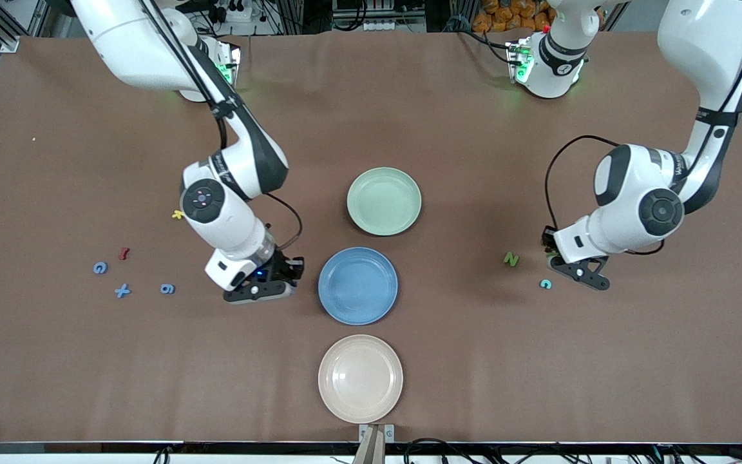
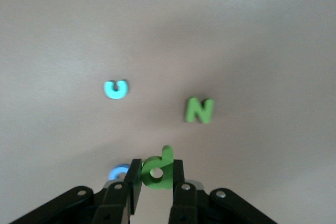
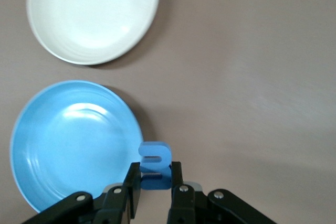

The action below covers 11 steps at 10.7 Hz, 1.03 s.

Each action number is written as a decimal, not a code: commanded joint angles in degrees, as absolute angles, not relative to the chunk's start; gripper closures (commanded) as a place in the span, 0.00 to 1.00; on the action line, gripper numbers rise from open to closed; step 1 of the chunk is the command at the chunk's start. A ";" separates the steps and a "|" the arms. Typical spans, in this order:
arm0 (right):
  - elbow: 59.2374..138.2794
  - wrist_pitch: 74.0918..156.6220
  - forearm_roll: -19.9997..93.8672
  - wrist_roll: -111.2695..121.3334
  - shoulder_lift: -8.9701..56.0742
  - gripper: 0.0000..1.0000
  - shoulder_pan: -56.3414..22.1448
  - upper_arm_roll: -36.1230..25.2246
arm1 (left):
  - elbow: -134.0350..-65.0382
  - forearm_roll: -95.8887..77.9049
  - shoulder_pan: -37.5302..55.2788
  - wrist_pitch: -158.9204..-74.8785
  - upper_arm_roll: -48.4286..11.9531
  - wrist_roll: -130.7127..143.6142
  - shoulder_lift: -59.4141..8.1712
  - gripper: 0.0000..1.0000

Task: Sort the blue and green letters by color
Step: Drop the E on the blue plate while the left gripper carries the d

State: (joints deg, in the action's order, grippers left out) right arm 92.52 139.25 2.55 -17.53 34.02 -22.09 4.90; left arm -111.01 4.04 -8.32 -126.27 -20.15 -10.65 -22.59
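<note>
Meanwhile, the right gripper (image 3: 152,182) pinched a blue E (image 3: 154,167) beside the blue plate (image 3: 58,145) at centre frame, and the left gripper (image 2: 156,181) clasped a green P (image 2: 158,170) near the green N (image 1: 511,259) at middle right

We've got a brown bench (image 1: 448,361) with three plates in a row down the middle: green plate (image 1: 384,200), blue plate (image 1: 357,285), cream plate (image 1: 360,378). Toward the right arm's end lie blue G (image 1: 100,267), X (image 1: 122,290), 6 (image 1: 167,289), a red letter (image 1: 124,253) and a yellow one (image 1: 178,214). Toward the left arm's end, green N (image 1: 511,259) and a cyan letter (image 1: 545,283).
</note>
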 commanded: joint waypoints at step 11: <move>87.62 147.60 0.19 -20.57 42.64 0.00 -28.40 4.75 | -107.68 4.92 7.71 -124.45 -28.92 31.42 -22.93 1.00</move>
